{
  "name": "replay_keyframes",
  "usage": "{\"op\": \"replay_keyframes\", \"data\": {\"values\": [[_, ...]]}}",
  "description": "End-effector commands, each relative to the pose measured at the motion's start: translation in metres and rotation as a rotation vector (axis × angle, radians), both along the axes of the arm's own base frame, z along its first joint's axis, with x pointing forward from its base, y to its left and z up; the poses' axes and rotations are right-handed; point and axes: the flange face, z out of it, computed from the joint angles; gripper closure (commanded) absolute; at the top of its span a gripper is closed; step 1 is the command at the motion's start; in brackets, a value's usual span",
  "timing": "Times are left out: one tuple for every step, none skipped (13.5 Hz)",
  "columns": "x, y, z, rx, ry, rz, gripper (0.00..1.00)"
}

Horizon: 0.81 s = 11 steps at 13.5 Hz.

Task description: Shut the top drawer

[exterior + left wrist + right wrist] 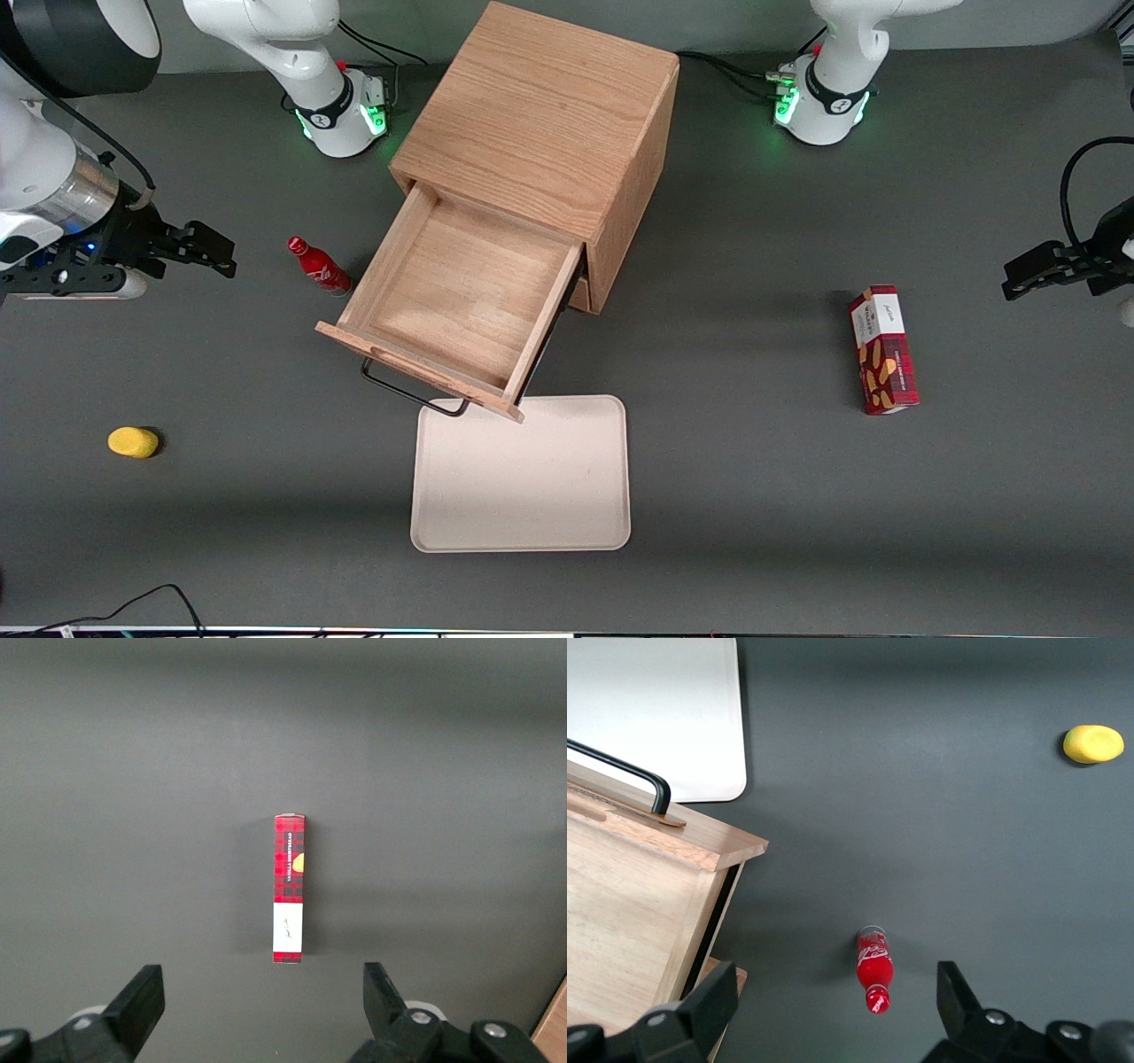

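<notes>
While I scan from the front camera outward: cream tray [521, 478] on the counter [753, 496], its edge under the drawer front. Top drawer [461, 292] pulled fully out of the oak cabinet [540, 115], black handle [412, 390] over the tray. My gripper [199, 248], fingers spread wide and holding nothing, hangs well apart toward the working arm's end, red bottle [319, 266] between, bare counter around.

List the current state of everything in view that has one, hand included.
top drawer: pulled far out, empty
lower drawer: shut, as far as shows
hand: open, holding nothing, toward the working arm's end of the table, clear of the cabinet
red bottle: lying on its side, beside the top drawer
tray: empty
red box: lying flat
yellow object: resting on table
</notes>
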Motion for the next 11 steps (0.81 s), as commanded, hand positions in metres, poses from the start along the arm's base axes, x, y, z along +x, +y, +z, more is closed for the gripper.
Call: {"op": "replay_keyframes", "data": {"values": [[-0.006, -0.004, 0.004, -0.002, 0.001, 0.016, 0.0], [-0.006, -0.004, 0.004, -0.003, 0.001, 0.016, 0.0], [-0.006, -0.005, 0.004, -0.002, 0.002, 0.014, 0.0], [-0.005, -0.005, 0.004, -0.001, -0.001, 0.013, 0.0], [-0.003, -0.005, 0.004, 0.0, -0.004, 0.011, 0.0], [-0.001, -0.006, 0.003, 0.001, -0.005, 0.01, 0.0], [0.003, -0.003, 0.002, -0.001, -0.006, 0.016, 0.0], [0.015, -0.002, 0.002, 0.001, -0.012, 0.025, 0.0], [0.027, 0.005, 0.003, 0.006, -0.018, 0.058, 0.0], [0.039, 0.006, 0.002, 0.013, -0.023, 0.119, 0.0], [0.054, 0.001, -0.003, 0.025, -0.025, 0.164, 0.0]]}}
